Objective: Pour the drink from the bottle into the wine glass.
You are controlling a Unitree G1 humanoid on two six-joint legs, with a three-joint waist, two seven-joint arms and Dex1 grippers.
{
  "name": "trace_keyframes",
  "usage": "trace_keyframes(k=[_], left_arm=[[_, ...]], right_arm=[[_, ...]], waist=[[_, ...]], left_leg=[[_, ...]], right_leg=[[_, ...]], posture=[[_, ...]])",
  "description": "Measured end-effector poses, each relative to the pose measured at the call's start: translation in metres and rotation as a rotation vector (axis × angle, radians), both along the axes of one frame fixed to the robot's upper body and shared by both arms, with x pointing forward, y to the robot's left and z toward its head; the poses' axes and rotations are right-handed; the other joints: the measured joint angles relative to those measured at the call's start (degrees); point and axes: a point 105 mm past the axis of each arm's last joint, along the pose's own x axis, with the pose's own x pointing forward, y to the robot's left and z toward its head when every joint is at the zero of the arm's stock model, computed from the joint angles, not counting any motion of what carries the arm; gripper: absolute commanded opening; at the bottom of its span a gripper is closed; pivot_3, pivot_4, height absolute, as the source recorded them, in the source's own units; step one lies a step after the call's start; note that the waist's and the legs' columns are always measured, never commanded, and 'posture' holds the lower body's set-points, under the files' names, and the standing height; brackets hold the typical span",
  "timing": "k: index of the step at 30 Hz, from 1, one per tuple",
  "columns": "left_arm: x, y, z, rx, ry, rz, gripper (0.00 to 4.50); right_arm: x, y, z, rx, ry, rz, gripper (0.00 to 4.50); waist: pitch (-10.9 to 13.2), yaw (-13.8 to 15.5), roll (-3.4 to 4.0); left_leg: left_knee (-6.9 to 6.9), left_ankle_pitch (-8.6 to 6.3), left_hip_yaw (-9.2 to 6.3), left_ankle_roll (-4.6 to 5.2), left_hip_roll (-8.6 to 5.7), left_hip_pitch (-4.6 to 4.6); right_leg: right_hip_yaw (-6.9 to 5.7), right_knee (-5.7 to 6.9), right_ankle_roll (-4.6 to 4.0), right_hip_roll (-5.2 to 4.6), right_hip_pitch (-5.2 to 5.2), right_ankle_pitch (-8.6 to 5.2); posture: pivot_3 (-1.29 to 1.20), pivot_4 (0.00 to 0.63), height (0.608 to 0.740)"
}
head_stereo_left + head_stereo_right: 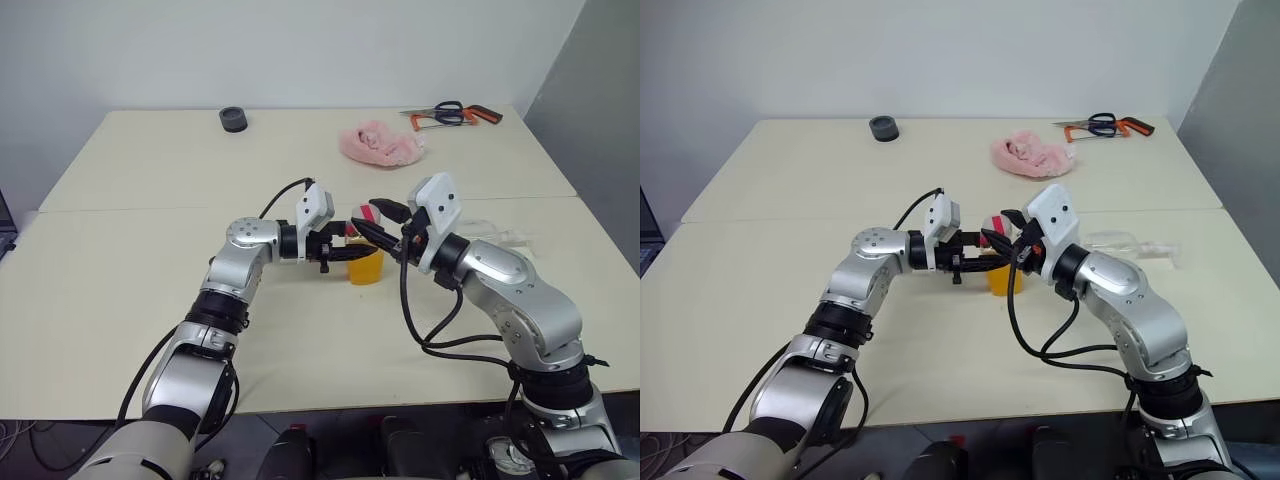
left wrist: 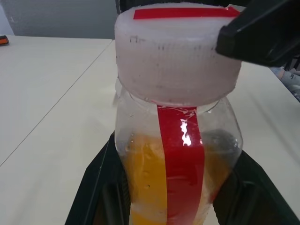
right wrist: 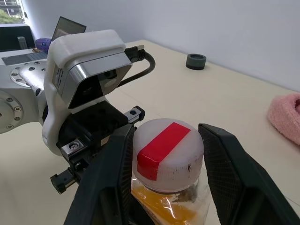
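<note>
The bottle [image 1: 366, 264] is a small clear one with a red strip, and the orange drink [image 2: 145, 178] fills its lower part. It stands upright just above the table's middle, and my left gripper [image 1: 343, 250] is shut on its body from the left. My right gripper [image 3: 166, 140] comes in from the right with a black finger pressed on each side of the pale cap [image 3: 161, 161], which carries a red stripe. The wine glass [image 1: 496, 232] lies on its side on the table, behind my right arm.
At the back of the cream table [image 1: 130, 280] lie a pink cloth [image 1: 382, 143], a black ring-shaped roll [image 1: 233, 119], and scissors with an orange-handled saw [image 1: 452, 114]. A seam between two tabletops runs across the middle.
</note>
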Motion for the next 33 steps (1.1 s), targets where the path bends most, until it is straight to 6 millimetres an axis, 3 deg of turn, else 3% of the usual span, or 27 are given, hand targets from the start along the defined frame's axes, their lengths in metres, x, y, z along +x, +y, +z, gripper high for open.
trace_keyframes(k=[11,18,19,24,30,33], left_arm=[[0.001,0.001,0.007,0.013,-0.040,-0.027,1.76],[0.000,-0.003,0.003,0.029,-0.041,-0.052,1.76],[0.000,-0.003,0.003,0.029,-0.041,-0.054,1.76],[0.000,-0.004,0.003,0.026,-0.041,-0.051,1.76],[0.001,-0.008,0.003,0.013,-0.037,-0.037,1.76],[0.004,-0.009,0.002,0.003,-0.032,-0.017,1.76]], right_arm=[[0.018,-0.004,0.013,-0.145,-0.037,0.369,1.81],[0.018,-0.012,0.010,-0.155,0.015,0.436,1.81],[0.018,-0.013,0.010,-0.146,0.014,0.424,2.54],[0.017,-0.027,0.015,-0.046,-0.033,0.264,4.18],[-0.012,-0.024,0.023,0.065,-0.065,0.137,4.24],[-0.014,-0.018,0.023,0.115,-0.072,0.008,4.24]], waist=[[0.01,-0.19,0.00],[0.01,-0.11,0.00],[0.01,-0.09,0.00],[0.01,0.05,0.00],[0.01,0.00,0.00],[0.01,-0.04,0.00]], left_leg=[[0.02,0.00,0.04,0.01,-0.01,0.00],[0.03,-0.01,0.03,0.01,-0.01,-0.16],[0.02,-0.01,0.05,0.01,-0.01,-0.18],[0.03,-0.01,0.07,0.01,-0.01,-0.22],[0.03,-0.01,0.04,0.01,0.00,-0.28],[0.04,-0.01,0.04,0.00,0.00,-0.26]], right_leg=[[-0.03,-0.01,0.01,0.01,0.00,0.01],[-0.02,-0.04,0.01,-0.04,-0.15,0.01],[0.00,-0.03,0.01,-0.04,-0.19,0.01],[0.04,0.00,0.01,-0.05,-0.25,0.02],[0.16,0.04,0.01,-0.04,-0.32,0.01],[0.19,0.11,0.01,-0.04,-0.33,0.02]], posture=[[0.00,0.150,0.740],[0.00,0.150,0.740],[0.00,0.150,0.740],[0.00,0.150,0.740],[0.00,0.150,0.740],[0.00,0.150,0.740]])
